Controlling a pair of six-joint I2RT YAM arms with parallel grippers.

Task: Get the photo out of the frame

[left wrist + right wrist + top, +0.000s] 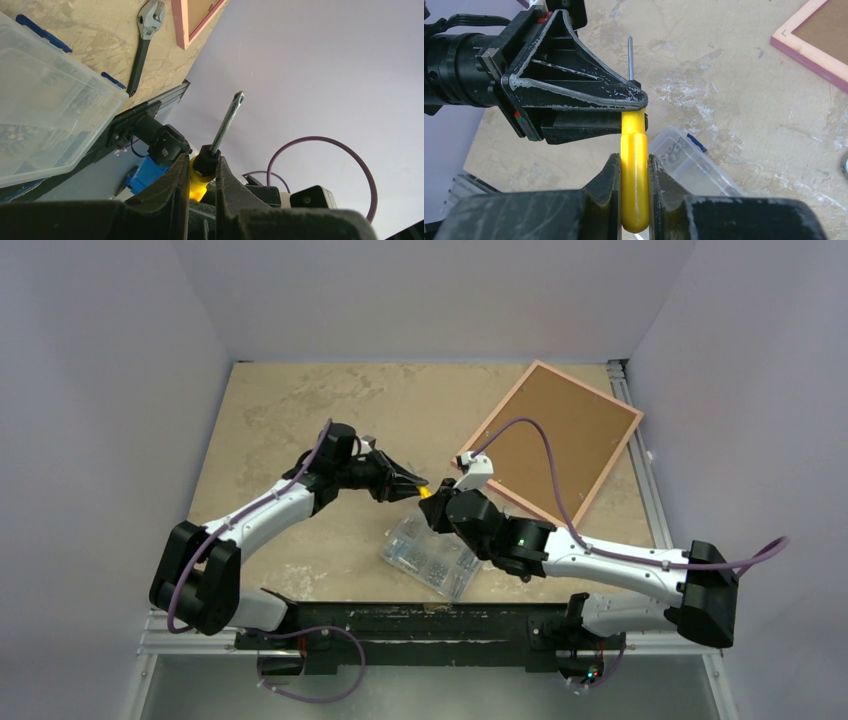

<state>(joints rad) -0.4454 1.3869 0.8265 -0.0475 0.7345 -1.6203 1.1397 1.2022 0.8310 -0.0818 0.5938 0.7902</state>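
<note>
— Who holds the screwdriver (634, 150)?
— Both: my right gripper (634, 185) clamps its yellow handle, my left gripper (202, 165) pinches beside the shaft.
— Risk?
— A mistimed release could drop it onto the screw box (430, 558). The frame (590, 430) lies back-up, far right.

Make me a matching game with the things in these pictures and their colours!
Things:
1. screwdriver
2. frame
3. screw box
4. wrench

Colours:
A. see-through, with blue clips
B. yellow handle
C. pink rim, brown back
D. silver head, black handle

Pairs: 1-B, 2-C, 3-A, 4-D
</note>
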